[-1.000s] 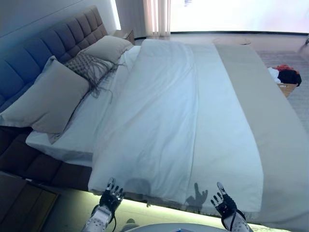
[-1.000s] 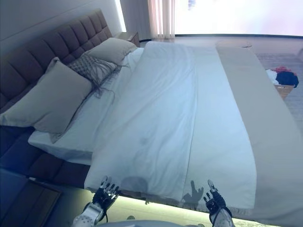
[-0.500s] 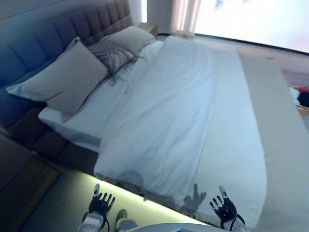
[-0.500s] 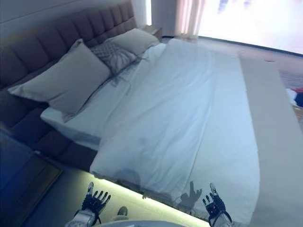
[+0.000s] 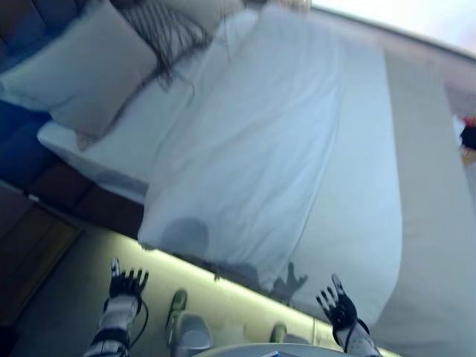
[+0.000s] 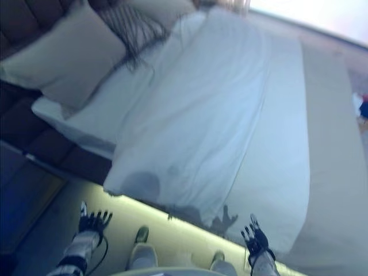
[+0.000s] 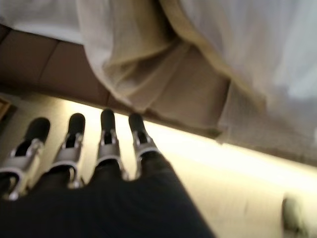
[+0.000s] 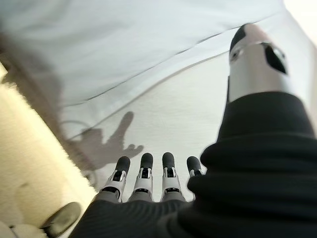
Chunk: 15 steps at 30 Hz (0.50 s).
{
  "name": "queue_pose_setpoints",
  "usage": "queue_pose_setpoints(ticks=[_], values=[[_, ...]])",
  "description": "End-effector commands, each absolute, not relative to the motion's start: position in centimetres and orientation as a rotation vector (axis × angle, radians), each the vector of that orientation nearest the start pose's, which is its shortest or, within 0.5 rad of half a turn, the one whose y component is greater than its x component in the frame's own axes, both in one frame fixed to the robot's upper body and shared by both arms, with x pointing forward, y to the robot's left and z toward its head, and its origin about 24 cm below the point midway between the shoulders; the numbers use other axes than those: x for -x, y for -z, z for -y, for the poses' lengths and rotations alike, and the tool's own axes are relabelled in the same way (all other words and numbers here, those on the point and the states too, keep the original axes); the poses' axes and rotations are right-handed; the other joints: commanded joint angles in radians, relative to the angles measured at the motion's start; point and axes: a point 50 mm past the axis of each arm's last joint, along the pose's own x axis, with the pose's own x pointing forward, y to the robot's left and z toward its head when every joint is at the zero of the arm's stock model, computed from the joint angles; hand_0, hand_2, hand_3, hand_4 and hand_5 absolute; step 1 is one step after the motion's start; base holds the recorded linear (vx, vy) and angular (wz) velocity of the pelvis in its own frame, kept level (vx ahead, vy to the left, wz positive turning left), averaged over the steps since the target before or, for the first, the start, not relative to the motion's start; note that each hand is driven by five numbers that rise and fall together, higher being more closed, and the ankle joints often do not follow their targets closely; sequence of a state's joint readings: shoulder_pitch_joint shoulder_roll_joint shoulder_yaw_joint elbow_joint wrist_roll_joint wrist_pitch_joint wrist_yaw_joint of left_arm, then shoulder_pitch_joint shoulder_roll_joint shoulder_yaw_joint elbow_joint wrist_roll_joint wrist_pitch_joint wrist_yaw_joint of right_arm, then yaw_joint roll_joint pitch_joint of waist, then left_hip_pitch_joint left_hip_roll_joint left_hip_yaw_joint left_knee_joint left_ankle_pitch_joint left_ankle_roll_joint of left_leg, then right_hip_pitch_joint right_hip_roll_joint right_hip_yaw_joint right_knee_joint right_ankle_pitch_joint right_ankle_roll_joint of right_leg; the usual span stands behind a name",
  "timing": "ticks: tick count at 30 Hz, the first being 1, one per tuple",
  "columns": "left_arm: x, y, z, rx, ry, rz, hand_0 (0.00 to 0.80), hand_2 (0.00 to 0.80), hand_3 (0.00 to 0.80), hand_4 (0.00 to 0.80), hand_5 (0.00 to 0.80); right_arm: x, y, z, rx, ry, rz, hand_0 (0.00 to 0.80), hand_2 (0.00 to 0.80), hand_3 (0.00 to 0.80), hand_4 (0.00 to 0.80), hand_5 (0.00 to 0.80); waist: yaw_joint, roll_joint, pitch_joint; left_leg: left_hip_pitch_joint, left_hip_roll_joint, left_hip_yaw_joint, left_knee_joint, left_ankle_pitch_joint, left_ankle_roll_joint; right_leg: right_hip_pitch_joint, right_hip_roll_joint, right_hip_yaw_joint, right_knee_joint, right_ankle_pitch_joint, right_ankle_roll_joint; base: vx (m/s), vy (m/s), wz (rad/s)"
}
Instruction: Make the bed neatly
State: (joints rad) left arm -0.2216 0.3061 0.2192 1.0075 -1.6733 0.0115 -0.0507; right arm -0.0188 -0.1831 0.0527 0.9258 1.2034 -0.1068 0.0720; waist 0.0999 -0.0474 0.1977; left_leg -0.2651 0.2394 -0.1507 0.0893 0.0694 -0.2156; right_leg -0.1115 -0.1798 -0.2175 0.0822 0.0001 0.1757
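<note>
A white duvet (image 5: 268, 149) lies spread over the bed, its near edge (image 7: 148, 84) hanging over the bed's side. A beige cover (image 5: 435, 186) runs along the right part of the bed. Pillows (image 5: 89, 67) lean at the headboard end on the left, one of them patterned with fringe (image 5: 167, 26). My left hand (image 5: 125, 284) hangs open above the floor, apart from the duvet's edge. My right hand (image 5: 338, 306) is open too, fingers straight, just short of the duvet's near right corner (image 8: 148, 114). Neither hand holds anything.
A lit strip of floor (image 5: 223, 297) runs under the bed's near side. A dark wooden nightstand (image 5: 30, 245) stands at the left by the bed's dark base (image 5: 82, 201). Something red and black (image 5: 467, 134) lies at the far right.
The camera has tilted down and shifted, so the bed sits higher in view. My left hand has dropped back a little from the duvet's edge, and both hands stay open.
</note>
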Motion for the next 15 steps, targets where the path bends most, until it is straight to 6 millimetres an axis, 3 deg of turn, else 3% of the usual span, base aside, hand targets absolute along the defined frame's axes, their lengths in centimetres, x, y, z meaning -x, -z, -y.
queue_pose_setpoints(ticks=[1, 7, 15], values=[[-26.4, 3.9, -29.4, 1.552, -0.628, -0.025, 0.000, 0.000, 0.000, 0.000, 0.000, -20.1, 10.4, 20.2, -1.004, 0.468, -0.451, 0.000, 0.000, 0.000, 0.000, 0.000, 0.012, -0.071, 0.078, -0.018, -0.004, 0.031, 0.065, -0.010, 0.090, -0.036, -0.035, 0.014, 0.059, 0.033, -0.013, -0.049, -0.155, -0.08], [-27.6, 3.0, -27.9, 1.644, -0.534, 0.025, 0.000, 0.000, 0.000, 0.000, 0.000, -21.9, 8.6, 19.6, -1.010, 0.408, -0.366, 0.000, 0.000, 0.000, 0.000, 0.000, 0.024, -0.103, 0.118, -0.060, -0.012, 0.008, 0.093, -0.013, 0.088, -0.051, -0.030, 0.009, 0.052, 0.048, -0.009, -0.014, -0.051, 0.04], [-28.6, 0.7, -30.3, 1.588, -0.538, 0.091, 0.000, 0.000, 0.000, 0.000, 0.000, -22.6, 7.5, 20.5, -1.004, 0.410, -0.313, 0.000, 0.000, 0.000, 0.000, 0.000, 0.027, -0.137, 0.150, -0.119, -0.011, 0.003, 0.135, -0.025, 0.087, -0.068, -0.033, 0.006, 0.041, 0.056, 0.002, 0.012, 0.033, 0.06]])
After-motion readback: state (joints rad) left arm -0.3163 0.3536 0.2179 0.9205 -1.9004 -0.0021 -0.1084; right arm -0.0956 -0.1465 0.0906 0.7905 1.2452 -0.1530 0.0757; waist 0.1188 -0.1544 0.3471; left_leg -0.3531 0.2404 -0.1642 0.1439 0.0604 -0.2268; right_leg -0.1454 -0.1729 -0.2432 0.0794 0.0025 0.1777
